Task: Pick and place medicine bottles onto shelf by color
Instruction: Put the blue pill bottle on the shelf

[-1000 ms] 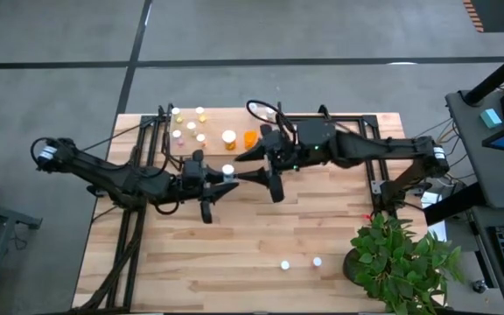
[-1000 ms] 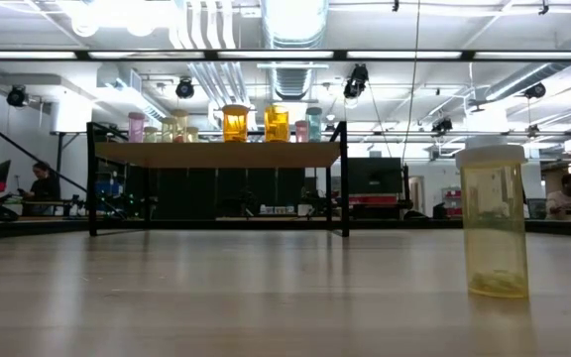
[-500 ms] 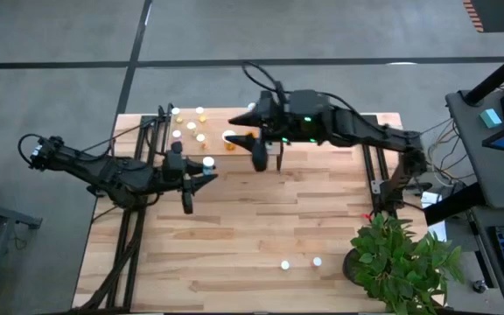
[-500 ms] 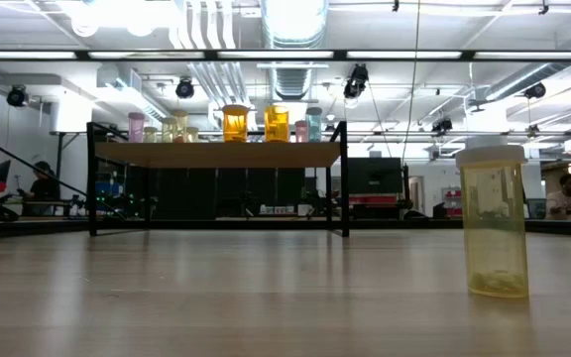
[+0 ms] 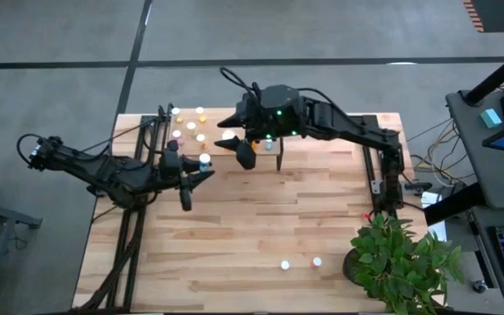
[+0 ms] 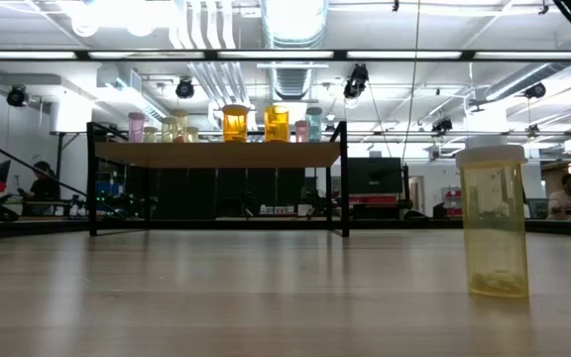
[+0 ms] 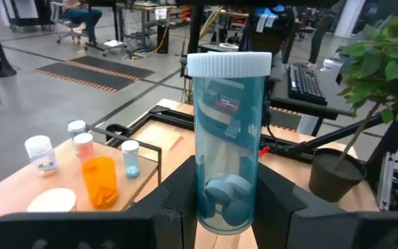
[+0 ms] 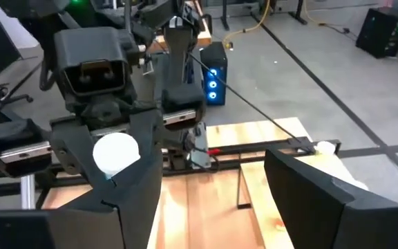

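My left gripper point(image 5: 201, 171) is shut on a blue medicine bottle point(image 7: 226, 131) with a white cap point(image 5: 205, 160), just in front of the shelf point(image 5: 215, 122). The shelf bears several medicine bottles, among them an orange one point(image 7: 99, 181) and a pale one point(image 7: 39, 153). My right gripper point(image 5: 237, 150) hangs open above the shelf's middle; nothing is between its fingers point(image 8: 137, 194). Two white-capped bottles point(image 5: 284, 264) stand near the table's front edge. A yellow bottle point(image 6: 494, 223) stands close in the low view. My left gripper pinches the blue bottle's lower body point(image 7: 223, 207) between its two fingers. The fingers lie about level and come from the table's left. The bottle stands upright in the hold, cap up, lifted clear of the table.
A green potted plant point(image 5: 401, 262) stands at the table's near right corner. The shelf's thin black legs point(image 6: 343, 178) stand on the table's far left part. Bare plank table top point(image 5: 269, 219) lies between the arms and the front edge.
My left gripper has drawn back toward the table's left edge with the blue bottle, which stays upright. My right gripper has gone toward the far edge and the left, and now hangs over the shelf's middle.
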Controlling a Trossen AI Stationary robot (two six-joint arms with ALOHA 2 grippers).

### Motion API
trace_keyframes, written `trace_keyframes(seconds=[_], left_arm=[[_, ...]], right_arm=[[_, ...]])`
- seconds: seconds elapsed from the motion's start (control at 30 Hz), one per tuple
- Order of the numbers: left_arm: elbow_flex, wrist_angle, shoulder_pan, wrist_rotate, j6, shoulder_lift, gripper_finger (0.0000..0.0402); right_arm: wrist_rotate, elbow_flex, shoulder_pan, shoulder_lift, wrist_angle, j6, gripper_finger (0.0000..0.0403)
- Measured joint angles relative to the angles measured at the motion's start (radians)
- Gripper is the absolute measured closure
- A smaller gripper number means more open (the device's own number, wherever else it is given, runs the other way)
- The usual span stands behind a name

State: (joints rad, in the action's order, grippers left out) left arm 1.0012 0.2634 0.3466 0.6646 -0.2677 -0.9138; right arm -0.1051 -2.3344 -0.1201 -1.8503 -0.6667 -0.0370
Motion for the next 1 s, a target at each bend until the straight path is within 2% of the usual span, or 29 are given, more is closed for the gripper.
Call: trace_keyframes(seconds=[0.23,0.37,0.5,0.77,0.93,1.0], left_arm=[[-0.003,0.0,0.0,0.065,-0.014,-0.016,0.032],[-0.012,0.01,0.0,0.142,-0.014,-0.017,0.032],[-0.033,0.016,0.0,0.181,-0.013,-0.017,0.032],[-0.066,0.007,0.0,0.182,-0.033,-0.022,0.032],[-0.066,-0.024,0.0,0.182,-0.006,-0.029,0.032],[-0.067,-0.038,0.0,0.182,0.012,-0.034,0.032]], right_arm=[[0.0,0.0,-0.003,0.021,-0.032,0.023,0.0152],[-0.003,0.0,-0.003,0.025,-0.086,0.023,0.0151],[-0.037,0.0,-0.003,0.019,-0.127,0.023,0.0151],[-0.055,0.0,-0.003,0.018,-0.125,0.013,0.0155],[-0.062,0.002,0.007,-0.011,-0.039,0.002,0.0162],[-0.108,0.004,0.012,-0.033,-0.005,0.003,0.0164]])
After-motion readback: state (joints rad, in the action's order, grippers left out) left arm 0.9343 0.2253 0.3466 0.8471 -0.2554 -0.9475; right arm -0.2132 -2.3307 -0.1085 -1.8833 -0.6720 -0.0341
